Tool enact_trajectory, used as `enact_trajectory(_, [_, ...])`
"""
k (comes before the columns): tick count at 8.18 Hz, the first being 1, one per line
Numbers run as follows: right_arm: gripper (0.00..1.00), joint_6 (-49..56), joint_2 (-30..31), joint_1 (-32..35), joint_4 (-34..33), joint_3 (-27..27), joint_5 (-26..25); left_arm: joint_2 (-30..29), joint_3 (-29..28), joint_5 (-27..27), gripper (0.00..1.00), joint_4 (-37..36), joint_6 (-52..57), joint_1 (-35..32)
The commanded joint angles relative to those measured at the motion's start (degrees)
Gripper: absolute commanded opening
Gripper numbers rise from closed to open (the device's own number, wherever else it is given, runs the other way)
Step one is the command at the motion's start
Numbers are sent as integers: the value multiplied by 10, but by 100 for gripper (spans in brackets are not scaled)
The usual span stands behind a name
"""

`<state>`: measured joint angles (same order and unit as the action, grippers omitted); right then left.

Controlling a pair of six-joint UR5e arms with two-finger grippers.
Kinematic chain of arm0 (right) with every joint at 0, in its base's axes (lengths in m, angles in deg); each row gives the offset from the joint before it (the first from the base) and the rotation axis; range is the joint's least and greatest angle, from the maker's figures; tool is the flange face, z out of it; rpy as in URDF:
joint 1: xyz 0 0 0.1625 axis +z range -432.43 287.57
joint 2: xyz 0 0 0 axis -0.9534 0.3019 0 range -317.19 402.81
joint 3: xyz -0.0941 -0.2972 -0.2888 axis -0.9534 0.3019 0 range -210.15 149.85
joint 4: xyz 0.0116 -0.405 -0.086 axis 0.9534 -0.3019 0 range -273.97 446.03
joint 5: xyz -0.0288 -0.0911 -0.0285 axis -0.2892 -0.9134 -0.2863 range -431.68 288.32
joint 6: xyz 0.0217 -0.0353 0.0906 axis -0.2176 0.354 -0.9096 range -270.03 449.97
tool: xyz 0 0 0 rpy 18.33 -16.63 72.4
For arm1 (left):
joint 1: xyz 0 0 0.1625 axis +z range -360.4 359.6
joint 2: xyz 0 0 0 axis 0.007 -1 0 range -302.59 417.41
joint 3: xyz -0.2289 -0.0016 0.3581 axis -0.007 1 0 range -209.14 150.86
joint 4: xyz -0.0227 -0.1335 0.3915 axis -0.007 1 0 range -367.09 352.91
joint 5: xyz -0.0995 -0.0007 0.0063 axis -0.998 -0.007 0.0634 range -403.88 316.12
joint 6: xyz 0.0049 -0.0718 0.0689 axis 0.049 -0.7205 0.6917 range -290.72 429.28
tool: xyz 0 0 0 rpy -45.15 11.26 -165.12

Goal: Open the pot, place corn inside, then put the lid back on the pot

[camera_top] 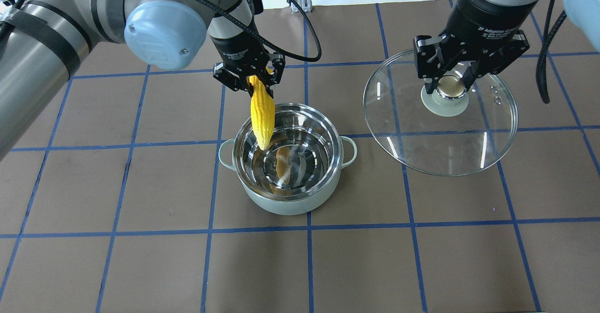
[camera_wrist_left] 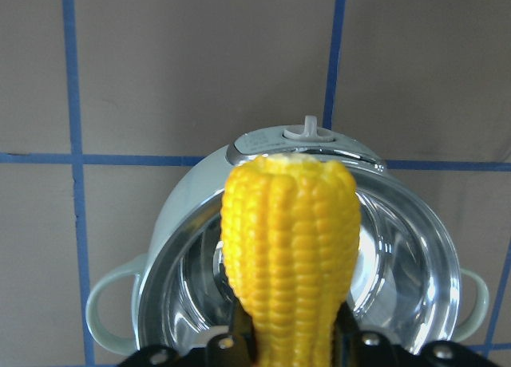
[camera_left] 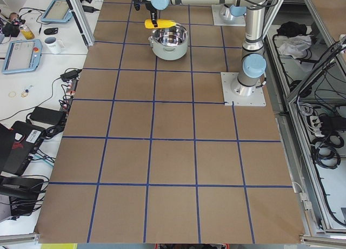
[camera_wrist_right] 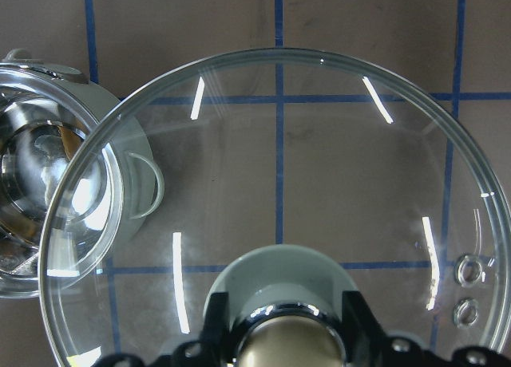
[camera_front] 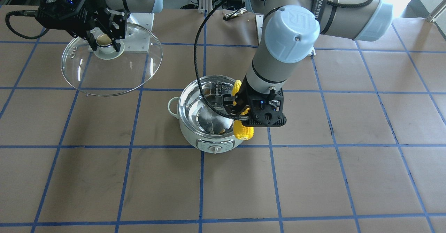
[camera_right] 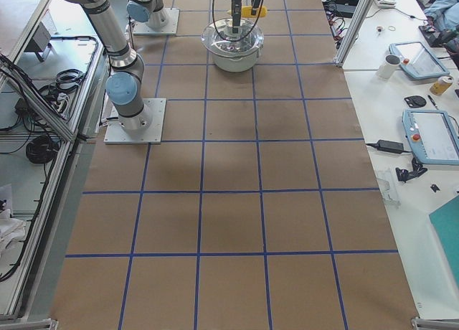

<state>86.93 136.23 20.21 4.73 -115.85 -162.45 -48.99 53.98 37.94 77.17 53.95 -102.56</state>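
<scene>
The mint-green pot (camera_top: pixel 286 203) stands open at the table's middle, its steel inside empty; it also shows in the front view (camera_front: pixel 195 140). My left gripper (camera_top: pixel 248 79) is shut on the yellow corn (camera_top: pixel 262 114), held above the pot's rim on the side away from the robot, its free end over the opening. The corn also shows in the front view (camera_front: pixel 244 132) and the left wrist view (camera_wrist_left: pixel 289 247). My right gripper (camera_top: pixel 450 84) is shut on the knob of the glass lid (camera_top: pixel 440 149) and holds it in the air to the pot's right. The lid also shows in the front view (camera_front: pixel 111 76) and the right wrist view (camera_wrist_right: pixel 319 167).
Brown paper with blue tape lines covers the table (camera_top: pixel 140 266). The arm bases (camera_front: pixel 139 20) stand at the table's robot side. Benches with tablets and a mug (camera_left: pixel 53 43) run beyond the table's edge.
</scene>
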Motion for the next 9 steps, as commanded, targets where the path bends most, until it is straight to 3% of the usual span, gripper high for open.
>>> enact_trajectory(1, [38,2,0,-2,0,0,0,0,51,-10,0,5,-36,-40])
enact_trajectory(3, [38,2,0,-2,0,0,0,4,87,-10,0,-4,-38,-50])
enact_trajectory(9, [38,3,0,-3,0,0,0,-15,116,-10,0,-61,-37,-56])
